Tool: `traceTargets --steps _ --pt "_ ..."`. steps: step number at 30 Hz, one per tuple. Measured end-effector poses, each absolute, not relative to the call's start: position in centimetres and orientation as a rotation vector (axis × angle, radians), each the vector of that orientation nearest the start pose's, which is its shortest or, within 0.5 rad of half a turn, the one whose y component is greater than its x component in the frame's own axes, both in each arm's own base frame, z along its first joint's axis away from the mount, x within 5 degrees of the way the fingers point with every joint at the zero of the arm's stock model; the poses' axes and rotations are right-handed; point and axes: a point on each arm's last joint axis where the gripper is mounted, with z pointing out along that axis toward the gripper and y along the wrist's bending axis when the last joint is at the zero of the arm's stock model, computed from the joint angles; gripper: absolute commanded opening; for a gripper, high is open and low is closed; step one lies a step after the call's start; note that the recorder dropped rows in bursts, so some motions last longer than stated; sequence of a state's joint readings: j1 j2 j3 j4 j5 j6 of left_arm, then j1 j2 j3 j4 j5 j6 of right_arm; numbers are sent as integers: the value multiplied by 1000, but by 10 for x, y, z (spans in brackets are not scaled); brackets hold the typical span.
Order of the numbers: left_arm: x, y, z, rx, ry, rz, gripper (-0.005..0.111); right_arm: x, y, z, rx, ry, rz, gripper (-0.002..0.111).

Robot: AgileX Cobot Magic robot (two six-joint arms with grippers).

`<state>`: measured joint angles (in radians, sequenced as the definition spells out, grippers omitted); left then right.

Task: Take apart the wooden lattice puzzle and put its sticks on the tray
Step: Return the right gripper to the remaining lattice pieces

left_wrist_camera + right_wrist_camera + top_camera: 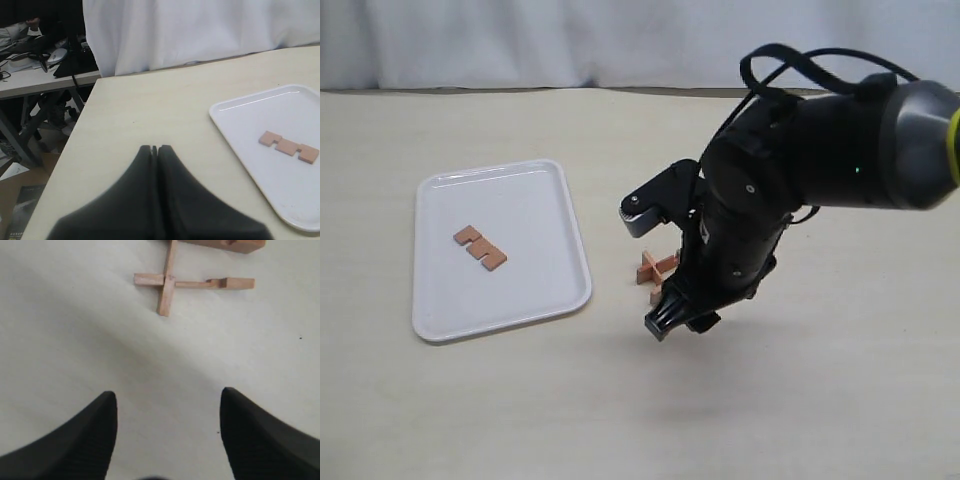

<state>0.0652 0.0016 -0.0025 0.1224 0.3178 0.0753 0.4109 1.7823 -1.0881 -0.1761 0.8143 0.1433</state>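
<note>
The white tray (525, 195) lies at the left with one notched reddish-brown stick (480, 248) flat on it; the left wrist view shows the same tray (245, 135) and stick (289, 147). What is left of the wooden lattice puzzle (655, 268) stands on the table right of the tray, partly hidden by my right arm. In the right wrist view it appears as two crossed sticks (167, 282) with another wooden piece (225, 244) beyond them. My right gripper (169, 392) hangs open just in front of it (675, 320), holding nothing. My left gripper (154, 148) is shut and empty.
The pale table (470, 400) spreads all around. A white curtain (520, 40) runs along its far edge. In the left wrist view the table's edge (82, 120) drops off beside a cluttered desk (45, 60).
</note>
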Motion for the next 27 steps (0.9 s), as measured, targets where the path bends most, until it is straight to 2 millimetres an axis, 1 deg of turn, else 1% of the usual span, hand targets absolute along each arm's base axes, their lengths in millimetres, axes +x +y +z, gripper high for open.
traceTargets --steps 4,7,11,13,17,19,23,27 --pt "54 7 185 87 1801 218 0 304 123 165 -537 2854 -63 57" --pt "54 7 185 87 1801 218 0 307 126 159 -525 2804 -23 57" --pt "54 7 185 87 1801 218 0 310 128 149 -519 2785 -6 56" --pt "54 7 185 87 1801 218 0 312 129 145 -511 2783 -1 54" --pt "54 7 185 87 1801 218 0 315 130 138 -497 2778 8 42" --pt "54 7 185 87 1801 218 0 316 130 135 -488 2775 14 39" --pt "54 7 185 87 1801 218 0 318 130 135 -450 2758 30 40" --pt "54 7 185 87 1801 218 0 322 122 134 -391 2761 30 40"
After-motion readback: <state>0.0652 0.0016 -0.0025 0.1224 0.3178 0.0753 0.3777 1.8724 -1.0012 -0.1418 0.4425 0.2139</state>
